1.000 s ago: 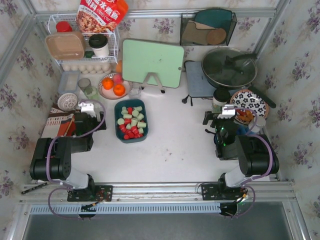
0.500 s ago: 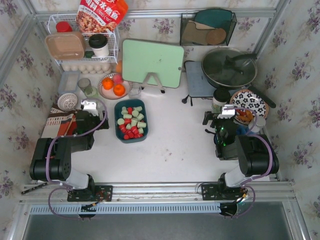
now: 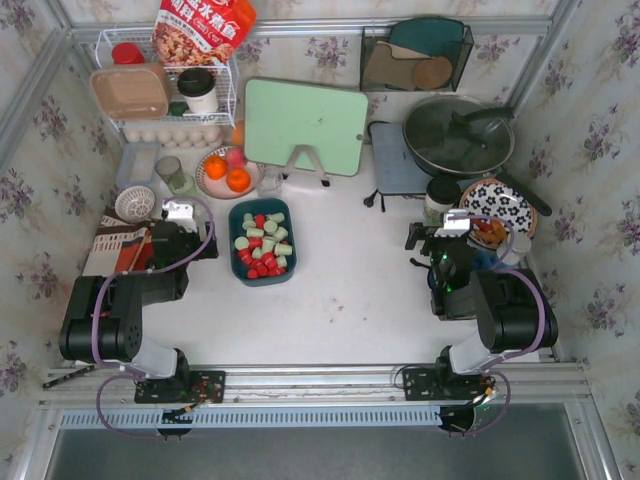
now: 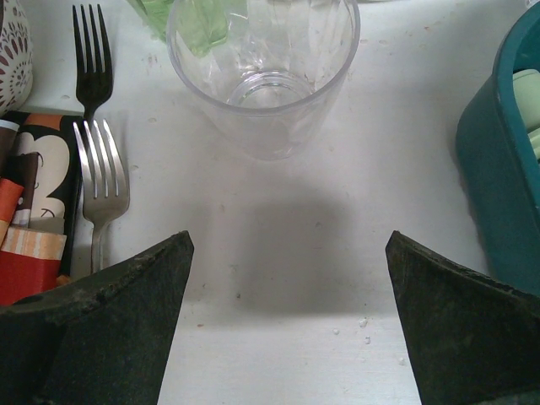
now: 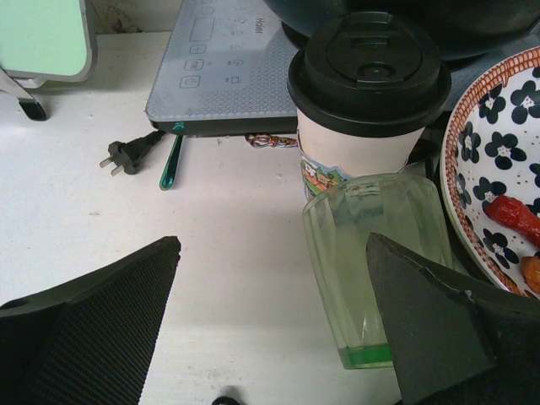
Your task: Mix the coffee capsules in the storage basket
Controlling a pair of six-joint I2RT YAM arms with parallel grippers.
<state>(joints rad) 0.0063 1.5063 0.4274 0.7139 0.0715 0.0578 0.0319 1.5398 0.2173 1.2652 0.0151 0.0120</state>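
The dark teal storage basket (image 3: 262,268) sits left of the table's middle and holds the coffee capsules (image 3: 262,243), mint green mostly at the far end and red mostly at the near end. My left gripper (image 3: 181,213) is open and empty just left of the basket. In the left wrist view my gripper (image 4: 287,253) hangs over bare table, with the basket's wall (image 4: 504,194) at the right edge and a mint capsule (image 4: 530,86) just showing. My right gripper (image 3: 452,222) is open and empty at the far right, well away from the basket; it also shows in the right wrist view (image 5: 274,246).
A clear glass (image 4: 263,67) and two forks (image 4: 102,173) lie ahead of the left gripper. A green glass (image 5: 380,270), a black-lidded cup (image 5: 369,93), a flowered plate (image 5: 506,160) and an induction cooker (image 5: 228,76) are by the right gripper. A fruit plate (image 3: 226,172) stands behind the basket.
My left gripper has shifted slightly to the right, towards the basket. The right arm and the capsules have not moved.
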